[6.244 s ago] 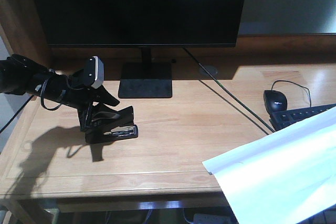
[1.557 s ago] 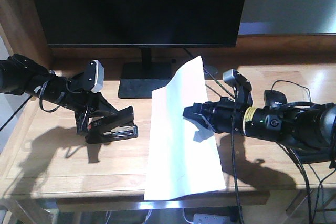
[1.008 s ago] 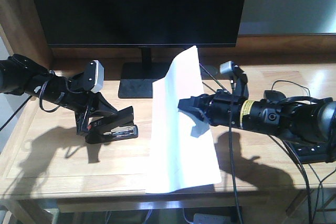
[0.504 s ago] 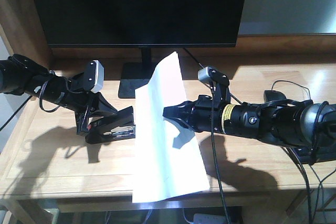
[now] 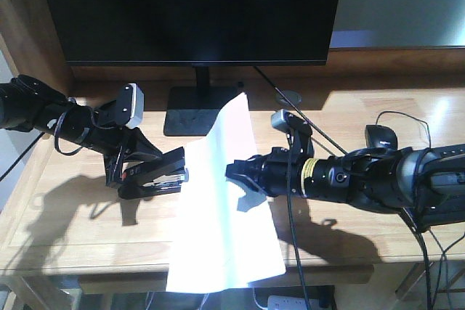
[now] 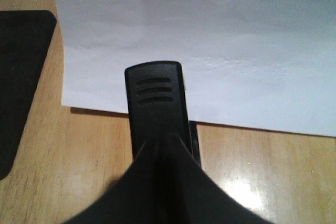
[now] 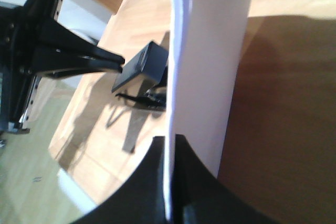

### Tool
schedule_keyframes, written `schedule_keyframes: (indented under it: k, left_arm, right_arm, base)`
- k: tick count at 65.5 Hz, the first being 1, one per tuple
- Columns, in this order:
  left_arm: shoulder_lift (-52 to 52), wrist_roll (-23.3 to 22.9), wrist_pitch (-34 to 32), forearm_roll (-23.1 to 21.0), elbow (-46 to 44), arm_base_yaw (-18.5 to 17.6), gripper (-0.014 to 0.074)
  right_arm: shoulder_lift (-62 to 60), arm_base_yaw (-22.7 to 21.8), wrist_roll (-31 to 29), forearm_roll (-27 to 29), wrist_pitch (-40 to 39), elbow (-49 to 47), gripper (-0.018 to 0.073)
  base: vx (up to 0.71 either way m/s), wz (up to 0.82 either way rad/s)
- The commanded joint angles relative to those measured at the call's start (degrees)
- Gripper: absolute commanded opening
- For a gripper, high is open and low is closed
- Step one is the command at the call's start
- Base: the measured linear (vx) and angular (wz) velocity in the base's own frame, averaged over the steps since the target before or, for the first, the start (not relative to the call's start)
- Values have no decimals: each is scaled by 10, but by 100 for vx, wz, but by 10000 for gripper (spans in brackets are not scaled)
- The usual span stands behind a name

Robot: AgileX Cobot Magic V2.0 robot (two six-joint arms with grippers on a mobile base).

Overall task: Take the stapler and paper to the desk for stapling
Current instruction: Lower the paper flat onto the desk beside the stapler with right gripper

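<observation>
left gripper point(image 5: 143, 166) clamped on the stapler point(image 5: 166, 173) sitting low on the left of the desk point(image 5: 73, 226) before the monitor point(image 5: 196, 5), right gripper point(image 5: 240, 176) pinching the right edge of the paper point(image 5: 218, 230), sheet slanting mid-desk, its left edge meeting the stapler's nose

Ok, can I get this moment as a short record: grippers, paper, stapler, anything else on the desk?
left gripper: shut on the stapler
right gripper: shut on the paper, at its right edge
paper: far end raised, near end past the front edge of the desk
paper vs stapler: left wrist view shows the paper's edge under the stapler's top arm
other: monitor behind, mouse far right
</observation>
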Motion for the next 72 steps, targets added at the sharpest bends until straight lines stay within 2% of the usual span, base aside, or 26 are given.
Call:
schedule_keyframes:
  k: [1, 15, 33, 47, 57, 65, 72]
  left_arm:
    - [-33, -6, 16, -27, -15, -1, -7]
    - [-33, -6, 16, -27, -15, -1, -7]
    - [-33, -6, 16, -27, -15, -1, -7]
    - [-33, -6, 16, -27, -15, -1, -7]
    - [-33, -6, 16, -27, -15, -1, -7]
    - [-33, -6, 16, -27, -15, -1, -7]
    - [-33, -6, 16, -27, -15, -1, -7]
  right_arm:
    - [-16, 0, -9, 20, -61, -15, -5]
    - [7, 0, -10, 43, -61, -21, -5]
    - [55, 0, -5, 48, -65, -86, -5]
    - [85, 0, -6, 86, -64, -115, -5]
    - [103, 0, -8, 90, -61, -129, 1]
    - [111, 0, -7, 89, -59, -136, 41]
    - [111, 0, -8, 84, -56, -136, 123]
  base:
    - [0, 0]
    - [0, 0]
    - [0, 0]
    - [0, 0]
    - [0, 0]
    - [0, 0]
    - [0, 0]
